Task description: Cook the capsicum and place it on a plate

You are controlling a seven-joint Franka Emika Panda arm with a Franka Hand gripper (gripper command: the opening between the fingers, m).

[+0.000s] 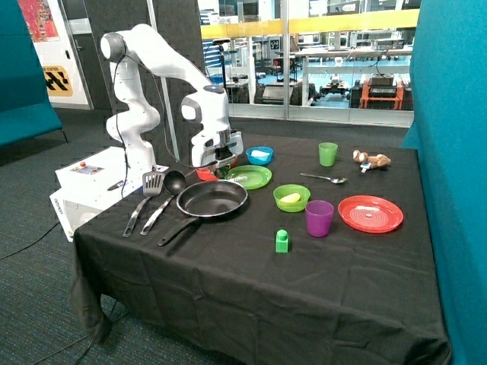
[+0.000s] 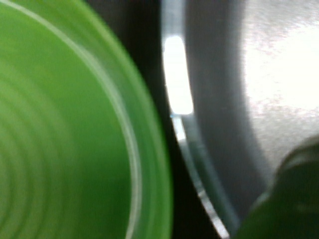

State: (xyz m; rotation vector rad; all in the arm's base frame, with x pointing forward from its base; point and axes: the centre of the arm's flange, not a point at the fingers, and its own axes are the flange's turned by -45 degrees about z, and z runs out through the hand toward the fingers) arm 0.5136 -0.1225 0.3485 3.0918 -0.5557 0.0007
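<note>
the white franka arm's gripper [image 1: 218, 164] hangs low over the gap between the black round frying pan [image 1: 212, 199] and the flat round lime-green plastic plate [image 1: 249, 177], which lie just beside each other on the black tablecloth [image 1: 251, 281]. i cannot tell how the tool stands. in the wrist view a dark green lumpy capsicum [image 2: 284, 199] shows at the picture's edge over the pan, and the plate lies bare.

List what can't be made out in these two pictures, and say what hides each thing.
- Gripper: outside view, its fingers are lost against the wrist body, so open or shut is unclear.
- Capsicum: wrist view, only a dark green blur cut off by the picture's corner; whether it is held cannot be told.
- Plate: outside view, the near side is partly covered by the frying pan.
- Blue bowl: outside view, its pale contents are too small to identify.
</note>
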